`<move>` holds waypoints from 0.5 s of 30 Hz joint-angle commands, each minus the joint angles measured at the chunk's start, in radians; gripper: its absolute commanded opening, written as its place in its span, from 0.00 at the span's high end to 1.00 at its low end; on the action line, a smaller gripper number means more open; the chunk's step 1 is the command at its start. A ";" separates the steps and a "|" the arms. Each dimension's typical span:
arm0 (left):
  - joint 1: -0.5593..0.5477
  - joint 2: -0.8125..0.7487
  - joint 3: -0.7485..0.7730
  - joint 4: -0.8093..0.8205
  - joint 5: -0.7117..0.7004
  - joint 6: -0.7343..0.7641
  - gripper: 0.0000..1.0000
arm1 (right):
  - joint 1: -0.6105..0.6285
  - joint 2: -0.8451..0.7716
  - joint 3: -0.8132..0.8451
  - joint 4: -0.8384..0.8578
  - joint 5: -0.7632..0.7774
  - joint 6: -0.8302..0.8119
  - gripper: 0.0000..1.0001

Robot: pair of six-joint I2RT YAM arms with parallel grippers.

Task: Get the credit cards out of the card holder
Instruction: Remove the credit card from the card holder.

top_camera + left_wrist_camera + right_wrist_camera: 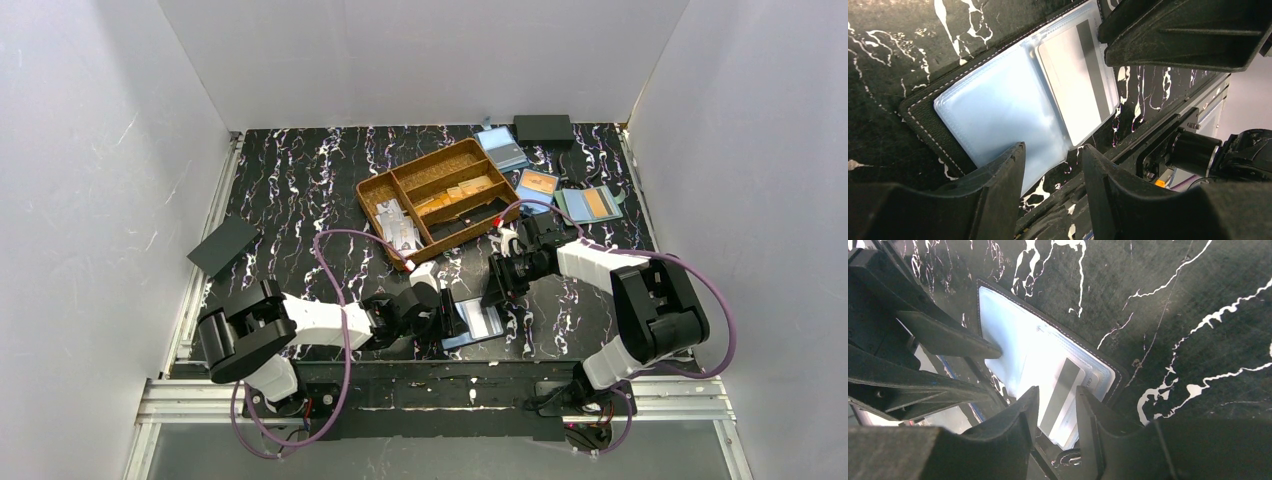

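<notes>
The card holder (480, 322) lies open flat on the table (300, 180), between the two claws. The right claw (1057, 392) is spread just above a credit card (1068, 372) in its clear sleeve. The left claw (1054, 150) is spread too, with the holder's edge in its gap.

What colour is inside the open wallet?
The card holder lining is light blue; left wrist view.

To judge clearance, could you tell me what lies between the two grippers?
The open card holder, a credit card tucked inside, lies between the left gripper and the right gripper, clearest in the top external view.
</notes>
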 commanded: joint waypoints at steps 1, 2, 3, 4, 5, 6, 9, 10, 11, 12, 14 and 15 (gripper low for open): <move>-0.004 0.031 0.019 -0.009 0.001 0.016 0.56 | 0.000 0.037 0.024 -0.021 0.010 -0.009 0.57; -0.003 0.035 0.020 -0.007 0.002 0.016 0.56 | 0.000 0.044 0.025 -0.025 -0.004 -0.010 0.57; -0.004 0.040 0.021 -0.006 0.004 0.016 0.56 | 0.000 0.051 0.028 -0.030 -0.024 -0.011 0.57; -0.004 0.045 0.022 -0.004 0.006 0.016 0.56 | 0.000 0.057 0.030 -0.034 -0.045 -0.010 0.57; -0.004 0.049 0.023 -0.001 0.009 0.016 0.56 | 0.000 0.061 0.030 -0.037 -0.065 -0.010 0.57; -0.004 0.054 0.023 0.001 0.011 0.017 0.56 | 0.000 0.066 0.030 -0.038 -0.089 -0.010 0.57; -0.004 0.064 0.026 0.010 0.021 0.021 0.55 | 0.001 0.076 0.030 -0.039 -0.128 -0.010 0.58; -0.004 0.065 0.028 0.016 0.024 0.024 0.55 | 0.001 0.079 0.030 -0.041 -0.141 -0.010 0.58; -0.004 0.069 0.030 0.018 0.027 0.027 0.55 | 0.001 0.082 0.030 -0.041 -0.152 -0.009 0.58; -0.004 0.071 0.032 0.020 0.030 0.028 0.55 | 0.001 0.084 0.030 -0.042 -0.165 -0.009 0.58; -0.004 0.079 0.037 0.024 0.035 0.030 0.54 | 0.003 0.085 0.030 -0.041 -0.187 -0.009 0.58; -0.003 0.083 0.041 0.025 0.037 0.031 0.54 | 0.004 0.086 0.031 -0.041 -0.197 -0.008 0.57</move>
